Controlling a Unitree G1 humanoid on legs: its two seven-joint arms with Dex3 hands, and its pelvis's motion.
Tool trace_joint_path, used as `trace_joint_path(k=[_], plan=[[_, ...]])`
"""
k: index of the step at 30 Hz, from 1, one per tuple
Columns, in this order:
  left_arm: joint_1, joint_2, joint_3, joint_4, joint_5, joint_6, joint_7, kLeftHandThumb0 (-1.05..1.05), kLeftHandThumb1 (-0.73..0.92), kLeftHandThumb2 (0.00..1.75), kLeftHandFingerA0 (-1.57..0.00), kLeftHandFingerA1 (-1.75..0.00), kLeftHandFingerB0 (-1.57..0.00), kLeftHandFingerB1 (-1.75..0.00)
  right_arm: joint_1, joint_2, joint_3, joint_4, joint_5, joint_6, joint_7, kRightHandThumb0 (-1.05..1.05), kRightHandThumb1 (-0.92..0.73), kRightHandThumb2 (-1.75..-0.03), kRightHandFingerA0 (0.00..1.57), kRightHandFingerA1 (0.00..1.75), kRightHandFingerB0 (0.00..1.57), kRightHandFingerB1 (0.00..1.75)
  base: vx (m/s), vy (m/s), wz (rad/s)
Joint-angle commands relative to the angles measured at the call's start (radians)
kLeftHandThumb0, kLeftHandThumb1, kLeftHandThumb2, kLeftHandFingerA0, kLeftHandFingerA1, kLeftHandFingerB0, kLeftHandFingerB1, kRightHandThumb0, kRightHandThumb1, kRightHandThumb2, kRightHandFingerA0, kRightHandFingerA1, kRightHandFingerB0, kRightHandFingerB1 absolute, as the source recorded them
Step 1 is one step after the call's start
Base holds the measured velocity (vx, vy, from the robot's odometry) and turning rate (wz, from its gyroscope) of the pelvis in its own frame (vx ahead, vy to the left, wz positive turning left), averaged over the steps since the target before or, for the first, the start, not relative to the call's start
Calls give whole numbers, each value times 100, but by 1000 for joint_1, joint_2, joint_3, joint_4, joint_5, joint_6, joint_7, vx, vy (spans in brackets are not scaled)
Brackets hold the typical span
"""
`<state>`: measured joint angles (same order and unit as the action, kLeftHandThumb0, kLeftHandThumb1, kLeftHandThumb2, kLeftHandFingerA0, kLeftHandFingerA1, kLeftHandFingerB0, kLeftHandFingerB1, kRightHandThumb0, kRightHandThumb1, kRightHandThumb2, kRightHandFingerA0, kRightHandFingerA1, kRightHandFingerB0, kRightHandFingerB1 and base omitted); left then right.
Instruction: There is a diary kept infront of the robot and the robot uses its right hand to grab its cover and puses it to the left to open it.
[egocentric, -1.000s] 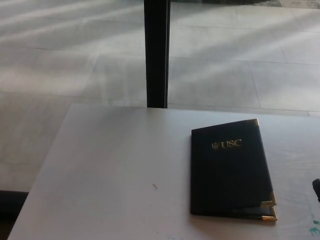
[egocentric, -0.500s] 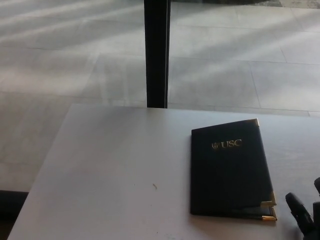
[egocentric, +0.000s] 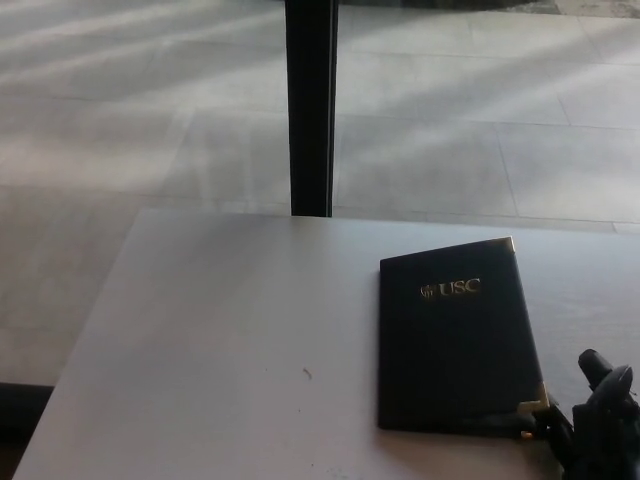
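Right hand (egocentric: 598, 415): fingers spread, placed at the diary's (egocentric: 455, 340) lower right corner; contact cannot be told.
Diary: closed, laid flat.
Surface: white table (egocentric: 220, 350).
Room: tiled floor (egocentric: 130, 110), dark post (egocentric: 309, 105).

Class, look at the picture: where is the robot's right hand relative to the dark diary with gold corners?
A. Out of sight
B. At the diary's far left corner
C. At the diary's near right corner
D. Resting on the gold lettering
C: the black right hand shows at the picture's lower right, beside the near right gold corner of the closed dark diary.
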<state>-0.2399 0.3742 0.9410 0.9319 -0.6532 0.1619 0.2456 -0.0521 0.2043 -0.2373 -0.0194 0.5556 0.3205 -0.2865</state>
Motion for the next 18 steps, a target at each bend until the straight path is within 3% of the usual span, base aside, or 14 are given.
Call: trace_joint_path(k=[1,5,6,7,8,11,12,13,14,15,16,18], plan=[[-5,23,-5,-1,-8,-2,9,-65,92,93,-19,-79,-12,-56,26,20,56,7,-66,-5,11,-79,-92,-70,45,52,32,43,0,0,0],[-6,16,-4,-14,-16,-6,6,-65,92,93,-20,-77,-8,-57,34,29,94,-15,-94,-9,8,-80,-92,-69,48,55,36,44,0,0,0],[-1,12,-7,-29,-18,4,4,-65,92,96,-14,-85,-7,-57,41,33,112,-29,-97,-1,12,-79,-92,-69,48,56,36,45,0,0,0],[-3,15,-10,-30,-15,7,8,-67,88,117,-22,-72,-10,-59,44,34,123,-31,-102,-5,20,-79,-92,-71,49,57,35,45,0,0,0],[-4,17,-10,-30,-14,9,14,-65,92,94,-21,-77,-9,-58,47,40,131,-37,-105,-4,18,-77,-92,-70,48,56,37,46,0,0,0],[-19,34,-9,15,-9,-4,12,-65,92,93,-17,-87,-6,-57,61,46,165,-57,-105,10,28,-77,-92,-72,50,56,35,45,0,0,0],[-19,36,-8,21,-11,-9,3,-64,92,94,-15,-86,-6,-57,66,46,179,-67,-101,20,25,-74,-76,-110,46,63,32,55,0,0,6],[-24,35,-3,26,-13,-18,10,-66,87,115,-22,-72,-8,-57,71,48,189,-72,-94,22,29,-74,-92,-71,45,53,34,45,0,0,0],[-25,39,-6,39,-9,-17,9,-65,92,92,-22,-78,-10,-57,75,60,187,-79,-80,32,13,-75,-92,-71,46,52,34,43,0,0,0],[-24,44,-8,49,-7,-17,-2,-65,92,94,-19,-81,-12,-56,78,73,189,-80,-73,32,5,-75,-91,-70,46,53,32,43,0,0,0],[-21,42,-4,48,-16,-16,-20,-66,88,116,-19,-69,-8,-56,85,88,197,-77,-75,25,-1,-74,-92,-71,46,53,32,42,0,0,0],[-19,41,-2,47,-20,-17,-28,-66,88,116,-19,-69,-8,-56,89,92,201,-77,-73,22,-5,-74,-92,-71,46,53,32,42,0,0,0]])
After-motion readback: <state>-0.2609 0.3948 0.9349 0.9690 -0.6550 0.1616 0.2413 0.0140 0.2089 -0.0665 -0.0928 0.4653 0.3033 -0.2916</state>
